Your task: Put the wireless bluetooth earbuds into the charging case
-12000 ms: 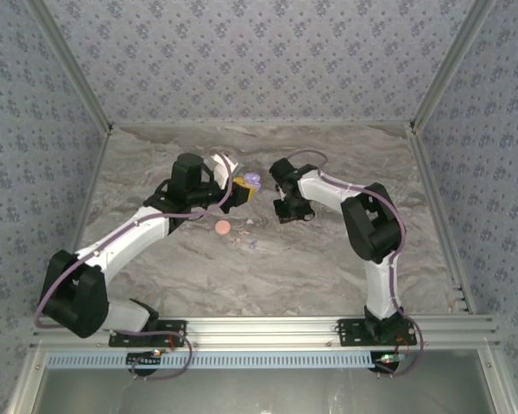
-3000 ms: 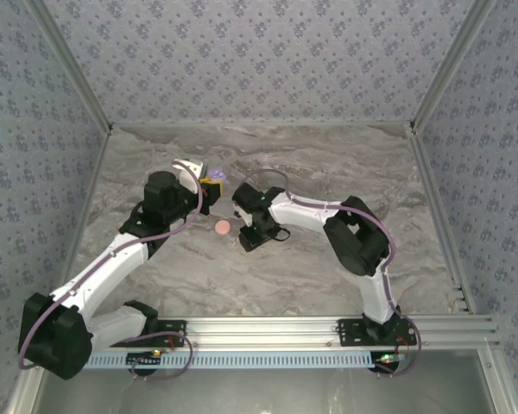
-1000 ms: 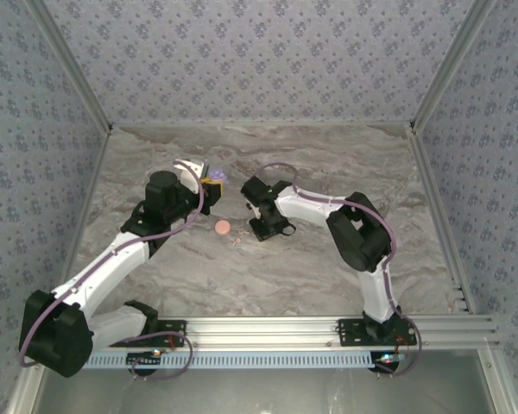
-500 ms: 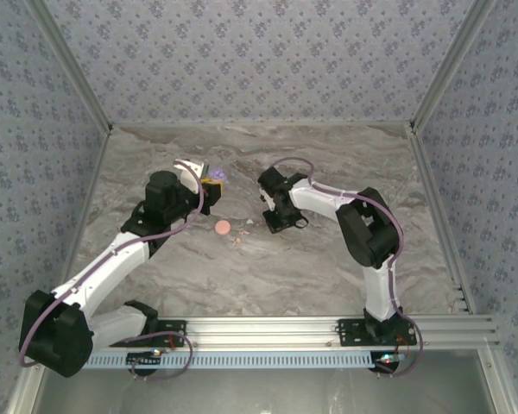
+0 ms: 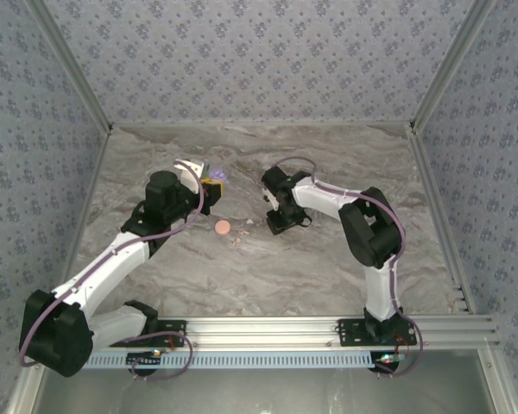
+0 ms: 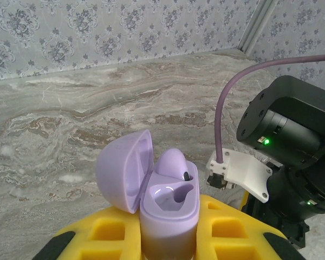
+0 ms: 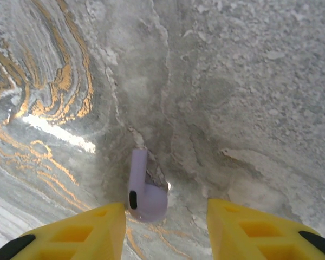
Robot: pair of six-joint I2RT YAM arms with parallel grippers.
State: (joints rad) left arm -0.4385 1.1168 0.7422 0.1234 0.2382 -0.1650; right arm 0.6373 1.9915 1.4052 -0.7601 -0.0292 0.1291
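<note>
Where the left gripper (image 5: 212,182) stands above the bench (image 5: 328,276), left of centre and toward the far edge, we note its yellow fingers (image 6: 111,238) clamped on the base of the lavender charging case (image 6: 168,214), which is held upright. The lid (image 6: 124,170) is swung open to the left on its hinge. Inside the case, one seated earbud (image 6: 172,161), lavender, sits in the far well, and the near well (image 6: 170,196) is empty and glossy. The right arm (image 6: 292,141) stands just beside the case, black housing with a green light on. The right gripper (image 7: 165,216) is low over the bench near centre, jaws parted. A loose earbud (image 7: 143,192), also lavender, lies on the marble between the fingers and is not gripped. It is close to one finger, contact unclear, with a clear gap to the other. A salmon-pink disc (image 5: 223,228) lies flat between the two grippers. We see tiny specks (image 5: 237,241) just beside it toward the near edge, too small to identify.
</note>
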